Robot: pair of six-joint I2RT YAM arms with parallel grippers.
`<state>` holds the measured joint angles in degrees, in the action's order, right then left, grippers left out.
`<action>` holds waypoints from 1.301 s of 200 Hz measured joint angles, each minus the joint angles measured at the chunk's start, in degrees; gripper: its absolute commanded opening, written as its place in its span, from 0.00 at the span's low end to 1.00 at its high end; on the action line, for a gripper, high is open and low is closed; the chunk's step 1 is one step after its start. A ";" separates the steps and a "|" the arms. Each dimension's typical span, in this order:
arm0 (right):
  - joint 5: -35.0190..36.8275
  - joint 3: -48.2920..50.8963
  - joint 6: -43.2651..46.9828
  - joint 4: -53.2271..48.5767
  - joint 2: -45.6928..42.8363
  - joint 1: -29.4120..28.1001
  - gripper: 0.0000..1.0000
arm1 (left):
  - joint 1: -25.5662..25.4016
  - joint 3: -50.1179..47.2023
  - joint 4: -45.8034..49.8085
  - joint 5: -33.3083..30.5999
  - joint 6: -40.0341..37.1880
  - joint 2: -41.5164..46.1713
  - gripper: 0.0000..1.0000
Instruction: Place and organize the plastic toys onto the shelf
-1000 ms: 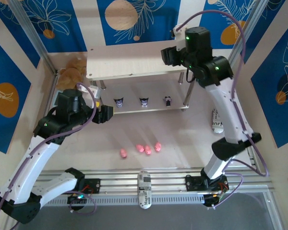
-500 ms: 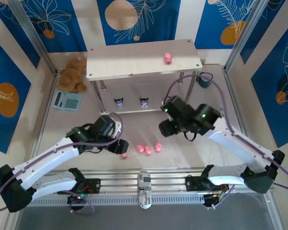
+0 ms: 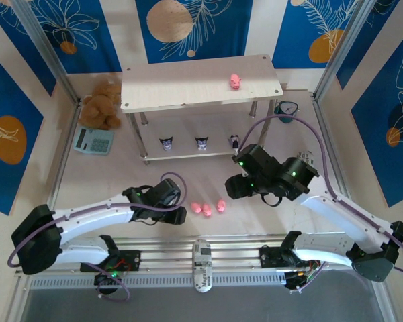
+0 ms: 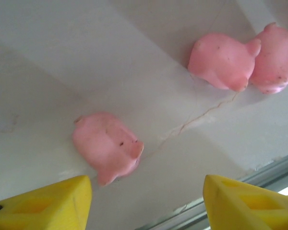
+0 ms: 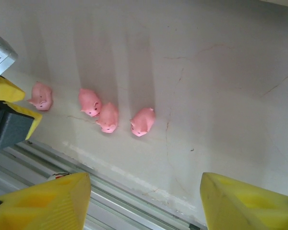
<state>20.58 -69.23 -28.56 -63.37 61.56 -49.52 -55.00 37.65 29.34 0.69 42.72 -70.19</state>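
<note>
Left tool low over tabletop, jaws apart and empty, framing lone pig, probably lining up a pick. Right tool, equally wide, hovers above three clustered pigs. Shelf carries one shelved pig.

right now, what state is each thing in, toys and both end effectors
left end effector, open, empty
right end effector, open, empty
lone pink plastic pig toy, loose on the table ahead of the left end effector
three more pink plastic pigs, loose on the table, bunched
pale wood-grain two-tier shelf, standing
fifth pink plastic pig, placed on its top board
three dark white-faced figurines, upright on its lower board
</note>
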 measured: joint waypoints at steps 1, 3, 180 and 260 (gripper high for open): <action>-0.04 0.02 0.02 0.00 -0.04 0.04 0.62 | 0.00 0.00 -0.07 -0.02 0.07 -0.09 0.63; -0.09 0.20 0.07 0.00 -0.28 0.17 0.63 | 0.00 0.00 -0.17 -0.13 0.22 -0.26 0.63; -4.33 6.10 3.89 2.49 -7.02 9.81 0.62 | -0.02 -0.28 -4.92 -3.19 0.74 -8.37 0.27; -4.33 6.16 4.46 3.06 -8.22 10.29 0.59 | 0.46 3.43 5.60 -6.08 -4.85 -2.29 0.00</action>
<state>16.25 -63.07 -24.10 -60.31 53.34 -39.22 -54.54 41.08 34.94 -5.39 37.87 -72.49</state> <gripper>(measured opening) 0.601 0.060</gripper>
